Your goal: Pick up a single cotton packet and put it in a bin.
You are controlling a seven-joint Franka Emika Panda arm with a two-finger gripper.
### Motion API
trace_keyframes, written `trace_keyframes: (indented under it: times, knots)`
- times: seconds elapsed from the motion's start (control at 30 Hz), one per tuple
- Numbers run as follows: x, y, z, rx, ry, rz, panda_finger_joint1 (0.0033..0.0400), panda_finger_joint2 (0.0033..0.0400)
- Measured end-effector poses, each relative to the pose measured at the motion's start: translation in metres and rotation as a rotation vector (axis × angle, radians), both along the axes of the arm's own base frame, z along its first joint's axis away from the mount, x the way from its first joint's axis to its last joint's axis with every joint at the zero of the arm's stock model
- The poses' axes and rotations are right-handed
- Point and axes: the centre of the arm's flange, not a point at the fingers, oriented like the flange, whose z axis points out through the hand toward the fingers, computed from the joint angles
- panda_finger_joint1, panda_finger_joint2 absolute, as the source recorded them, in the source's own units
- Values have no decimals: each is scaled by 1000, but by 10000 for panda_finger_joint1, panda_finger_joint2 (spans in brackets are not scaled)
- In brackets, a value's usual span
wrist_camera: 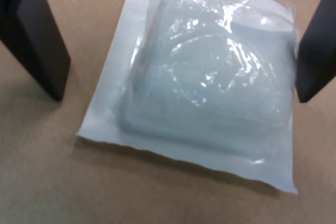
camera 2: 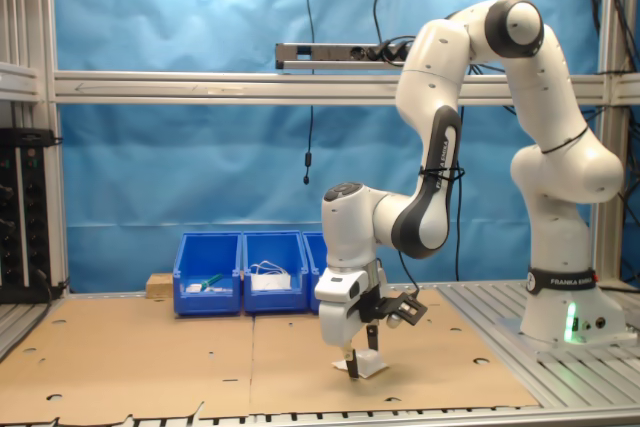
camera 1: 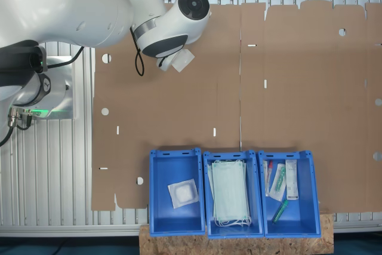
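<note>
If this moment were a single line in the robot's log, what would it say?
gripper: open, fingers astride packet | small square white cotton packet: flat on brown cardboard, ungrasped | blue plastic bins: one already holds a similar packet

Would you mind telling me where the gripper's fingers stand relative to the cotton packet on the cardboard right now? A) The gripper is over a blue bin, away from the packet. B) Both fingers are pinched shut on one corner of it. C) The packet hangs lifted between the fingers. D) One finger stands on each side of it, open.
D: in the wrist view the cotton packet lies flat on the cardboard with one dark finger on either side, jaws open.
</note>
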Motion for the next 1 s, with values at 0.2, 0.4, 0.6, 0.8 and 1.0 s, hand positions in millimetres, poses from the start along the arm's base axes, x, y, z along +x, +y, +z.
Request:
trace_keyframes:
  times: [0.2,0.4,0.6,0.8,1.0]
  knots:
    - [0,0,0,1,-1,4,400,400]
    - [1,0,0,3,-3,12,400,400]
    - [1,0,0,5,-5,17,400,400]
    - [1,1,1,6,-7,20,400,400]
    - [2,1,1,7,-9,21,400,400]
